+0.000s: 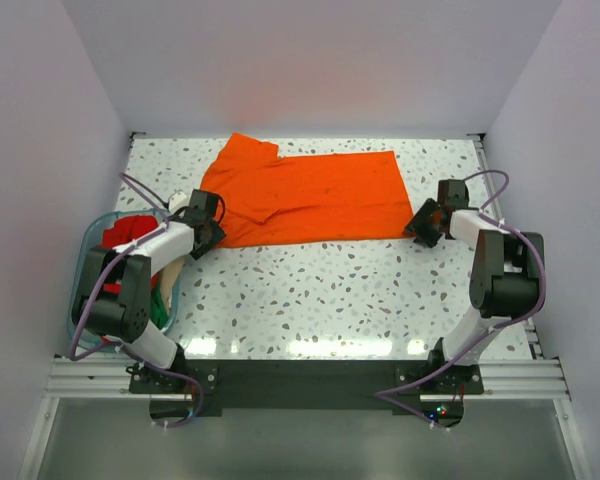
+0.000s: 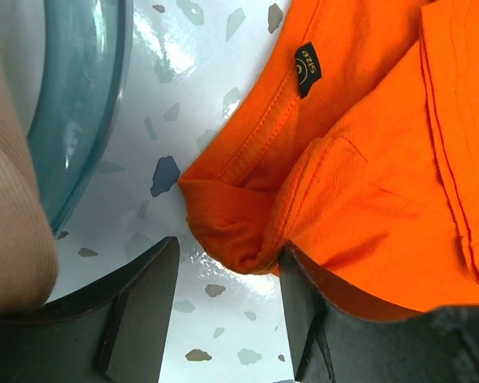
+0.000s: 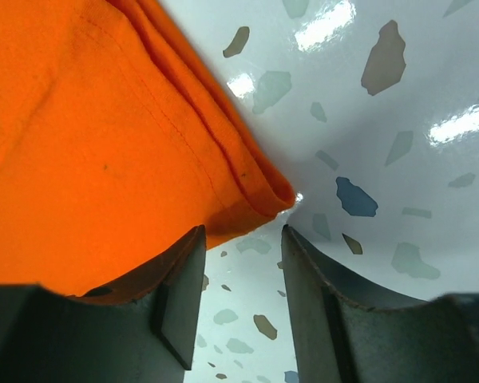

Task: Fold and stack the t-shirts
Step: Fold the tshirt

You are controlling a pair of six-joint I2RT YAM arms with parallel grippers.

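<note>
The bright orange t-shirt (image 1: 310, 198) lies folded flat at the back middle of the table. My left gripper (image 1: 208, 232) stands open at its near-left corner. In the left wrist view that bunched corner (image 2: 223, 231) sits just ahead of the gripper (image 2: 227, 307), and the right finger is over the cloth. My right gripper (image 1: 420, 225) is open at the near-right corner. The right wrist view shows the folded hem corner (image 3: 263, 191) just beyond the gripper (image 3: 243, 295), with the left finger over the cloth. The cloth's edge reaches between the tips of either pair of jaws.
A translucent teal tub (image 1: 88, 235) stands at the left edge beside the left arm. It holds a red shirt (image 1: 130, 230) and a green one (image 1: 160, 310). Its wall (image 2: 80, 104) and beige cloth (image 2: 8, 199) fill the left of the left wrist view. White walls enclose the table.
</note>
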